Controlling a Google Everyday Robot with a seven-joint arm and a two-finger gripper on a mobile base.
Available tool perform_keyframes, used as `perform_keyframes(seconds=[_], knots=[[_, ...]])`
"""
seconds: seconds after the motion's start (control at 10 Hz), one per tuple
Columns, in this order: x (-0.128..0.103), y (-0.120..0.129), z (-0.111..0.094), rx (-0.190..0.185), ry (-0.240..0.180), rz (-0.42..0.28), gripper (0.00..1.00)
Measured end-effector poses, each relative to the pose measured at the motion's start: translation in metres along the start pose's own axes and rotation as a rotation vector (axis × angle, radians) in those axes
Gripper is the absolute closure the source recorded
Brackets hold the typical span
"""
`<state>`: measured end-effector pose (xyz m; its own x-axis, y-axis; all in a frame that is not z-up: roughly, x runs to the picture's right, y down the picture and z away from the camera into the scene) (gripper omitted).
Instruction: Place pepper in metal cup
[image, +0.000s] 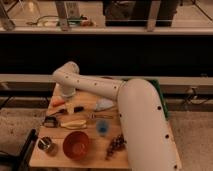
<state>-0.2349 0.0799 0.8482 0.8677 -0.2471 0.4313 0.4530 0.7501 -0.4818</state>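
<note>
The pepper (57, 101) is a slim orange-red piece lying at the far left of the wooden table (92, 160). The metal cup (47, 145) is small and shiny and stands at the front left corner, left of the orange-brown bowl (76, 144). My white arm comes in from the right, bends at the back left, and points down. The gripper (65, 97) hangs just above and to the right of the pepper, largely hidden by the wrist. The cup is well in front of the gripper.
A pale yellow elongated item (73, 124), a small blue cup (102, 126), a black object (50, 121), dark grapes (116, 144) and a pale cloth-like thing (104, 104) share the table. A dark counter stands behind.
</note>
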Motion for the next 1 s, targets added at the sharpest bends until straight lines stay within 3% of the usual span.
perform_keyframes(seconds=[1.0], knots=[[-0.017,-0.054,0.017,0.057,-0.015,-0.093,0.2]])
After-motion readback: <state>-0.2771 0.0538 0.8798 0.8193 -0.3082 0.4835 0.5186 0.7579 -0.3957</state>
